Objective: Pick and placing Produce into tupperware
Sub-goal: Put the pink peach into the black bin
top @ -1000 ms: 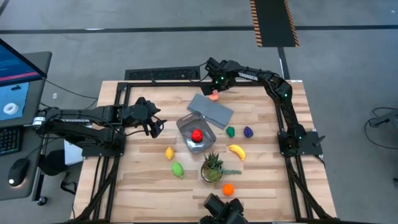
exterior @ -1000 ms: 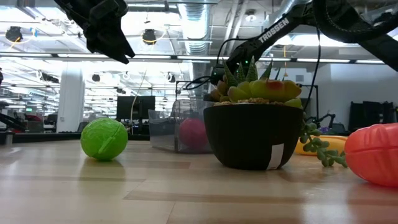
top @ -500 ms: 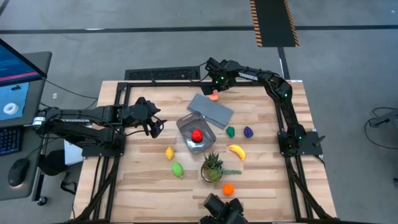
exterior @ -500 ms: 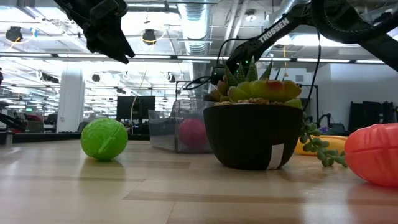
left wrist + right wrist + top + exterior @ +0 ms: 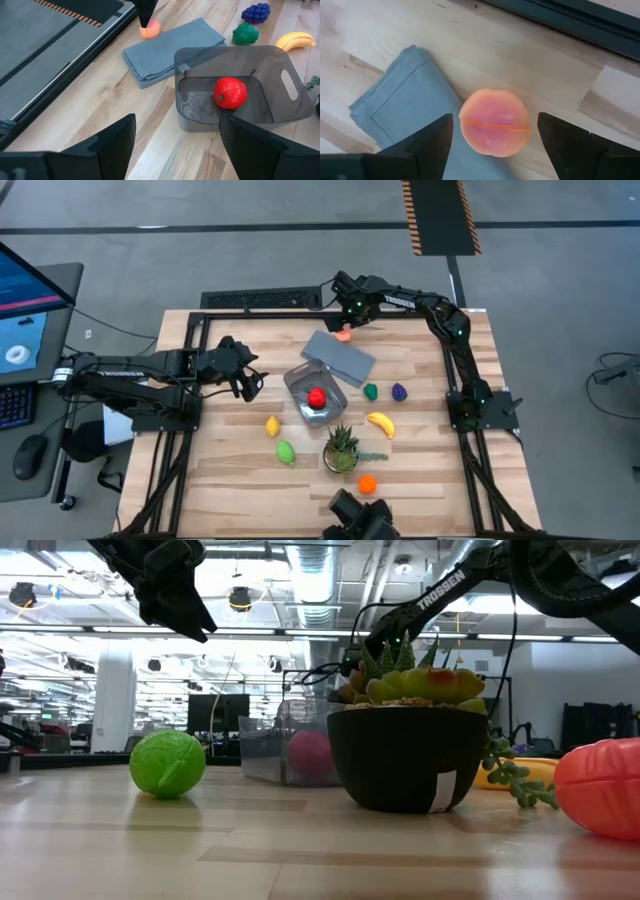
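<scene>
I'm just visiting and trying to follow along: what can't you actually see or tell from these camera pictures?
- Low view: potted plant hides part of the tub and banana.
- Low view: orange fruit is cut off by the picture's edge.
- High view: right gripper covers part of the peach.

Two dark jointed arms [image 5: 130,370] bear white "TROSSEN" lettering.

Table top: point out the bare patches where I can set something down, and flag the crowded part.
Free wood: the near left corner, beside the lime, and the strip right of the banana. Crowded: the middle, where the tub, grey cloth, potted plant and small produce cluster.
</scene>
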Controlling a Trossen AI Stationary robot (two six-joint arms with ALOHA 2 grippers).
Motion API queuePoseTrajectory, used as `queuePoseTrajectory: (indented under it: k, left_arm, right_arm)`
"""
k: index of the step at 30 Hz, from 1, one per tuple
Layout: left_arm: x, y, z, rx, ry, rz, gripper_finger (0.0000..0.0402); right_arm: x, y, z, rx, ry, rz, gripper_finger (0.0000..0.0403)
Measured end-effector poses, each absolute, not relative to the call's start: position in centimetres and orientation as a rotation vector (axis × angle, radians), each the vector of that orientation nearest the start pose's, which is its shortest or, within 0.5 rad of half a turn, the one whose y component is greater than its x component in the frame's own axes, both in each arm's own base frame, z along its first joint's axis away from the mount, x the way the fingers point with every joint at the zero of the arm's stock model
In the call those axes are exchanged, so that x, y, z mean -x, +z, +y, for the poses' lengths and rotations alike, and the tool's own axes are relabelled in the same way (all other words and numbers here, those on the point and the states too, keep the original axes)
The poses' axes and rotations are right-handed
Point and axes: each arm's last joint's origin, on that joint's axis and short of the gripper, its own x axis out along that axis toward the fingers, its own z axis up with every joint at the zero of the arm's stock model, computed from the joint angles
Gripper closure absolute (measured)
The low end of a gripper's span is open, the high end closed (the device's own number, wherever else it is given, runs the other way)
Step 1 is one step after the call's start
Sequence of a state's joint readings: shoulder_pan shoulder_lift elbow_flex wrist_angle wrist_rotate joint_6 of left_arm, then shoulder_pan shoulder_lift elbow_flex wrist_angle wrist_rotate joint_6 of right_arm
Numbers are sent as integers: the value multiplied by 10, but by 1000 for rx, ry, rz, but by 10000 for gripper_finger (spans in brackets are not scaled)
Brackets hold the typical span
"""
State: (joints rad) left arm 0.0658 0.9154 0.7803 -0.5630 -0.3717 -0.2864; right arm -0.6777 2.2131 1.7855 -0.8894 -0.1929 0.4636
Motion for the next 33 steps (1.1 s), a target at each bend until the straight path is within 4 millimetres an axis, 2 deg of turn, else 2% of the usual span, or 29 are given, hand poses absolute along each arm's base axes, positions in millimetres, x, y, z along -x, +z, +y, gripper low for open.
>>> queuePoseTrajectory:
  k: [13,29,33]
  left_arm:
    - [-181,278,22,171,508,629,129]
    - [-181,278,22,172,508,629,129]
    - [-181,278,22,172,508,629,129]
  right_arm:
    - [-348,171,-275,-941,-746,1179,90]
    - [-347,171,-277,-914,-748,1184,101]
    - [-345,164,-275,-923,-752,1199,101]
